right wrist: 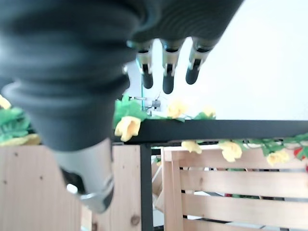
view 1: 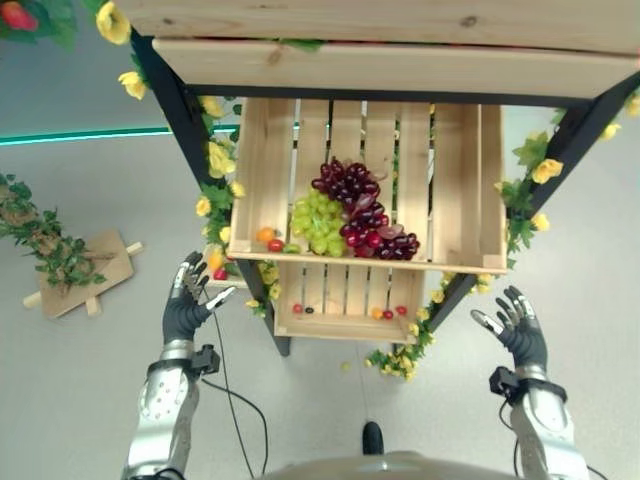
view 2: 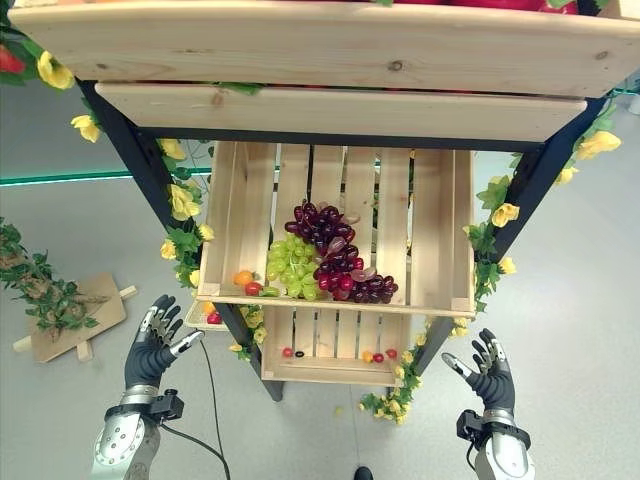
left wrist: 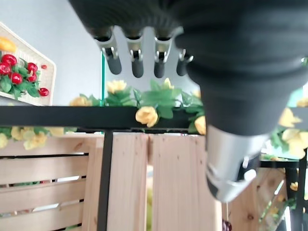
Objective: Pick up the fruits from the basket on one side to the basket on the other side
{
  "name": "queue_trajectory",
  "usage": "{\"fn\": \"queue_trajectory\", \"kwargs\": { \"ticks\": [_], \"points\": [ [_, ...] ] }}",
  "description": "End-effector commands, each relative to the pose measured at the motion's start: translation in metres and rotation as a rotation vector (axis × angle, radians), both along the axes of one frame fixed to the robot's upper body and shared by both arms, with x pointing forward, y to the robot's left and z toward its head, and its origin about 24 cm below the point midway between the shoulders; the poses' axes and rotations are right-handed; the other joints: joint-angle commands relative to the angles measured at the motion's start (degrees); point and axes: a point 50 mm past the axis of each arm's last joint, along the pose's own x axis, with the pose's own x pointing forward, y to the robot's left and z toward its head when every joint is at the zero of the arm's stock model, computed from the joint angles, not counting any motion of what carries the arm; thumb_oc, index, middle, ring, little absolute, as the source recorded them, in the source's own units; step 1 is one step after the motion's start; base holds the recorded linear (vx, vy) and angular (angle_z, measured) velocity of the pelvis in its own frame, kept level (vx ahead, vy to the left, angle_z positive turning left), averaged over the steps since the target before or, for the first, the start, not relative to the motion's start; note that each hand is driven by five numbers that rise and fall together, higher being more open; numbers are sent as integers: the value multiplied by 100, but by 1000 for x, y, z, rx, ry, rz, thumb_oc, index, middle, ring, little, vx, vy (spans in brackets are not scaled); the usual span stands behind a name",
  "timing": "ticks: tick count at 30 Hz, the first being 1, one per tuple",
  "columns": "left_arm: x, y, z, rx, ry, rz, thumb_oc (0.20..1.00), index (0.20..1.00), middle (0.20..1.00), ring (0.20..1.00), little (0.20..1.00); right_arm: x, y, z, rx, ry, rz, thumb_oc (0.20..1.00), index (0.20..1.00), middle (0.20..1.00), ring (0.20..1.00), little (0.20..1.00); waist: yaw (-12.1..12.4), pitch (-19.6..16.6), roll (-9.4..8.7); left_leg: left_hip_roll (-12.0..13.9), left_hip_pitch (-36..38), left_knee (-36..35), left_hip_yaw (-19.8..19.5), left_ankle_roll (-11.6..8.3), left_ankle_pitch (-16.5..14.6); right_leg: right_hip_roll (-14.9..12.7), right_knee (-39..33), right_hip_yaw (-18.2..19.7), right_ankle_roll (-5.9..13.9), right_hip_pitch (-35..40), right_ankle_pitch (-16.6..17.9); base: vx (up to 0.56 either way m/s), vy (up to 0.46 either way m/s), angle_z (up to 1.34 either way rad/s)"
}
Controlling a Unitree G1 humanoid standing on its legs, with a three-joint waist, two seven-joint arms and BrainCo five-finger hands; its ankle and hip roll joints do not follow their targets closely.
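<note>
The upper crate (view 1: 455, 185) half hides the lower crate (view 1: 345, 300); left hand (view 1: 186, 305) and right hand (view 1: 518, 328), both open and empty, flank it low in frame.

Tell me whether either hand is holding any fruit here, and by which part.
Nothing is held. The left hand and right hand hang open and empty in front of the shelf; the purple grapes and green grapes lie in the wooden crate.

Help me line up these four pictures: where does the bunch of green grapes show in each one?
Left eye view: green grapes sit mid-picture in the upper wooden crate, left of the dark red grapes.
Right eye view: same spot, centre.
Left wrist view: I cannot make them out.
Right wrist view: I cannot make them out.
Shared landmark: the black frame with yellow flowers.
</note>
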Motion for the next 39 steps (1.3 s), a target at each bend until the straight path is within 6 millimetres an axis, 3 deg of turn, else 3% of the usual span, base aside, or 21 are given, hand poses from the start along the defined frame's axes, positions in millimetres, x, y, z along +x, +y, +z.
{"fn": "queue_trajectory", "kwargs": {
  "ticks": [1,14,20,30,39],
  "points": [
    [14,4,28,139,-132,-44,1000,1000,1000,1000,1000,14,1,21,-48,-118,17,1000,1000,1000,1000,1000,-58,-87,-349,-279,-386,408,-46,199,-363,-732,151,-30,807,243,-402,-5,5,-23],
    [21,-1,32,146,-154,-59,1000,1000,1000,1000,1000,17,7,22,-40,-129,27,1000,1000,1000,1000,1000,-182,-76,-380,-247,-369,351,340,219,-335,-678,124,232,891,-6,-216,-21,6,-18],
    [21,-1,33,150,-160,-60,1000,1000,1000,1000,1000,20,11,24,-39,-141,50,1000,1000,1000,1000,1000,-268,-50,-436,-230,-351,395,652,270,-383,-601,119,528,957,-179,-96,-14,11,-41],
    [19,-4,28,137,-134,-80,1000,1000,1000,1000,1000,18,8,25,-51,-141,46,1000,1000,1000,1000,1000,-305,-53,-444,-219,-339,409,666,255,-404,-575,100,611,936,-178,-110,14,-2,-9],
    [12,-5,18,120,-88,-105,1000,1000,1000,1000,1000,15,5,24,-49,-138,33,1000,1000,1000,1000,1000,-248,-66,-478,-193,-374,584,426,247,-485,-587,143,442,852,-2,-246,23,-16,5]
  ]
}}
